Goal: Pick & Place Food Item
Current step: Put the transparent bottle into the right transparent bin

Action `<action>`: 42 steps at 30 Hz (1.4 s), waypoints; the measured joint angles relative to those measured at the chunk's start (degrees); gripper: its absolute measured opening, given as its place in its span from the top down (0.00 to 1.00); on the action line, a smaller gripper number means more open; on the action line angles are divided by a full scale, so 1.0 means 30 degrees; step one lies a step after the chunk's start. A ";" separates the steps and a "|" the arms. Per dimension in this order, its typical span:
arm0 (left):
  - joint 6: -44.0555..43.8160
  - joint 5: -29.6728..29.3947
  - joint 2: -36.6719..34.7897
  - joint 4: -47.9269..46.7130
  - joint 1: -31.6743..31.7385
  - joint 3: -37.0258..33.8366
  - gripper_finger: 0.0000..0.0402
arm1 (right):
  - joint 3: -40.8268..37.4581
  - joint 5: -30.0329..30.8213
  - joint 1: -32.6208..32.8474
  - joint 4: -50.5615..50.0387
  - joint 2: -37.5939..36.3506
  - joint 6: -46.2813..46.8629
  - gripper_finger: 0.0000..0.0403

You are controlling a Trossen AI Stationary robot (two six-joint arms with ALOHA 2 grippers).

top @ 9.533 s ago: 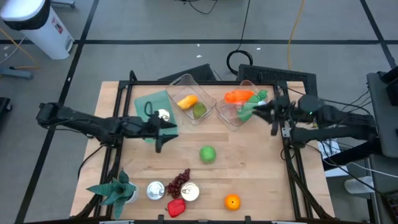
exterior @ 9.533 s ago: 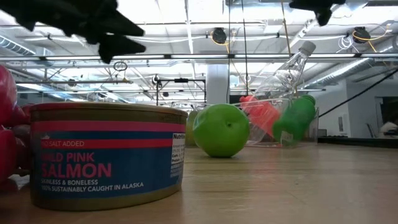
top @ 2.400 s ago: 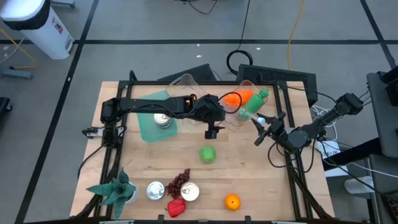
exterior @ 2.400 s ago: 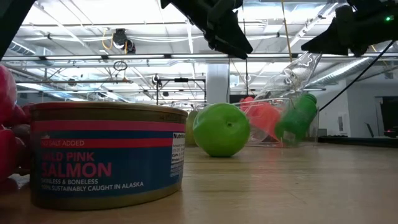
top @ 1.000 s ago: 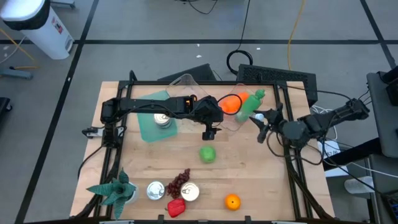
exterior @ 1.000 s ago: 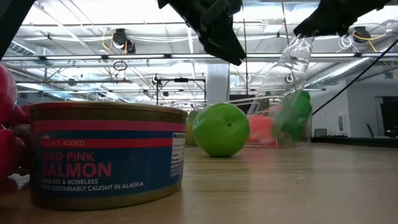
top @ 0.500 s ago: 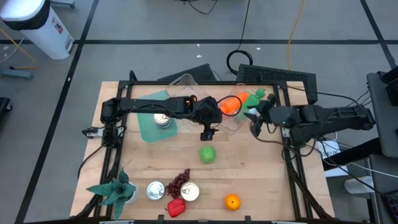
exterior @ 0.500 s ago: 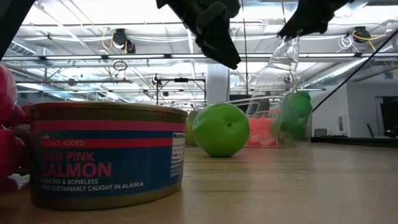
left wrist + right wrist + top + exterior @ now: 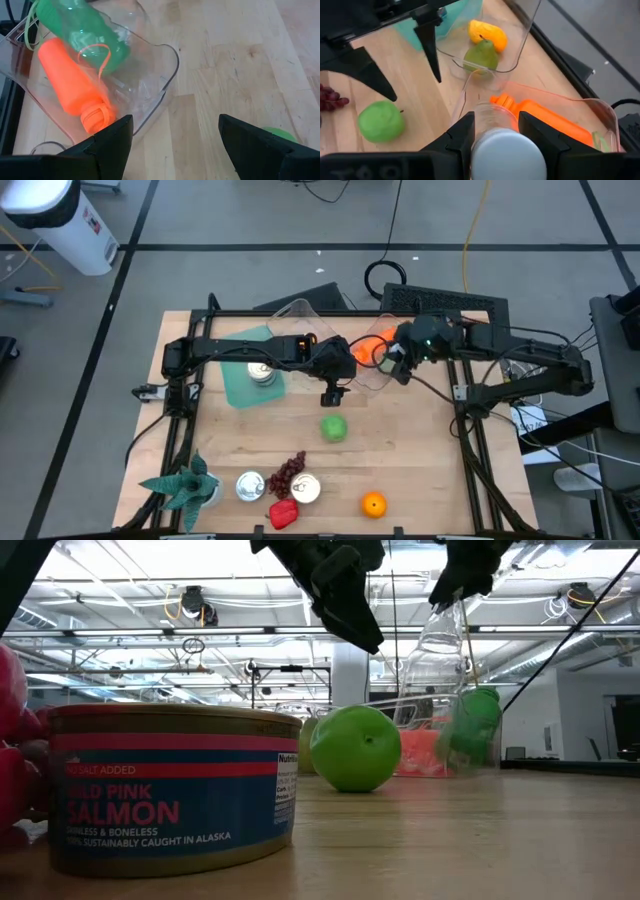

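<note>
Clear bottle [image 9: 504,150] is being clamped between right fingers [image 9: 465,134] above the clear bin [image 9: 570,107]; left fingers [image 9: 107,137] are being held apart, empty.

floor [image 9: 250,220]: grey, dark seams | ceiling [image 9: 250,590]: bright strip lights

Two dark jointed arms, matte black tapered fingers [image 9: 107,142], loose black cables along the right arm [image 9: 520,355], small orange light on the left arm [image 9: 300,338]
</note>
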 joint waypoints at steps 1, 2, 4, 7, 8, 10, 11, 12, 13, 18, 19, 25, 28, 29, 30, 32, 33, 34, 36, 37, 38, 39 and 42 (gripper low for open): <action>0.0010 0.0000 0.0000 -0.0004 0.0000 0.0000 0.26 | 0.0157 -0.0356 -0.0261 -0.0036 0.0262 -0.0201 0.69; 0.0010 0.0000 0.0000 0.0003 0.0000 0.0000 0.26 | 0.0293 -0.0642 -0.0487 -0.0042 0.0524 -0.0375 0.69; 0.0010 0.0000 0.0000 0.0003 0.0000 0.0000 0.26 | 0.0548 -0.1145 -0.0884 -0.0117 0.0998 -0.0814 0.69; 0.0010 0.0000 0.0000 0.0003 0.0000 0.0000 0.26 | 0.0856 -0.1879 -0.1440 -0.0312 0.1608 -0.1257 0.69; 0.0010 0.0000 0.0000 0.0003 0.0000 0.0000 0.26 | 0.0932 -0.2021 -0.1589 -0.0340 0.1811 -0.1368 0.69; 0.0010 0.0000 0.0000 0.0008 0.0000 0.0000 0.26 | 0.1000 -0.2368 -0.1900 -0.0345 0.2189 -0.1688 0.69; 0.0010 0.0000 0.0000 0.0010 0.0000 0.0000 0.26 | 0.1042 -0.2547 -0.2081 -0.0359 0.2339 -0.1804 0.69; 0.0010 0.0000 0.0000 0.0010 0.0000 0.0000 0.26 | 0.1083 -0.2707 -0.2254 -0.0353 0.2487 -0.1859 0.68; 0.0010 -0.0003 0.0000 0.0003 0.0000 0.0000 0.26 | 0.1118 -0.2940 -0.2413 -0.0357 0.2662 -0.1938 0.68; 0.0010 -0.0007 0.0000 0.0010 0.0000 0.0000 0.26 | 0.1173 -0.3527 -0.2998 -0.0353 0.3478 -0.2373 0.68; 0.0010 -0.0007 0.0000 0.0010 0.0000 0.0000 0.26 | 0.1166 -0.3565 -0.3079 -0.0382 0.3641 -0.2476 0.68; 0.0018 -0.0007 0.0000 0.0010 0.0000 0.0000 0.26 | 0.1159 -0.3664 -0.3213 0.0012 0.4327 -0.2825 0.67; 0.0018 -0.0007 0.0000 0.0010 0.0000 0.0000 0.26 | 0.1159 -0.3664 -0.3205 0.0327 0.4595 -0.3088 0.67; 0.0020 -0.0007 0.0000 0.0010 0.0000 0.0000 0.26 | 0.1159 -0.3654 -0.3218 0.0414 0.4650 -0.3106 0.67; 0.0018 -0.0007 0.0000 0.0006 0.0000 0.0000 0.26 | 0.1159 -0.3661 -0.3268 0.0462 0.4704 -0.3122 0.67; 0.0018 -0.0007 0.0000 0.0010 0.0000 0.0000 0.26 | 0.1159 -0.3911 -0.3317 0.0563 0.4854 -0.3138 0.67; 0.0018 -0.0007 0.0000 0.0007 0.0000 0.0000 0.26 | 0.1159 -0.3946 -0.3336 0.0652 0.4885 -0.3133 0.67; 0.0018 -0.0007 0.0000 0.0001 0.0000 0.0000 0.26 | 0.1159 -0.3933 -0.3336 0.0721 0.4910 -0.3142 0.67; 0.0018 -0.0007 0.0000 0.0003 0.0000 0.0000 0.26 | 0.1155 -0.3933 -0.3336 0.0723 0.4896 -0.3166 0.67; 0.0018 -0.0007 0.0000 -0.0004 0.0000 0.0000 0.26 | 0.1151 -0.3933 -0.3336 0.0755 0.4896 -0.3169 0.67; 0.0018 -0.0007 0.0000 -0.0004 0.0000 0.0000 0.26 | 0.1146 -0.3933 -0.3336 0.0830 0.4908 -0.3171 0.67; 0.0021 -0.0007 0.0000 -0.0012 0.0000 0.0000 0.26 | 0.1137 -0.3942 -0.3336 0.0881 0.4910 -0.3160 0.66; 0.0018 -0.0007 0.0000 -0.0111 0.0000 0.0000 0.26 | 0.1100 -0.3988 -0.3329 0.0870 0.4814 -0.3116 0.64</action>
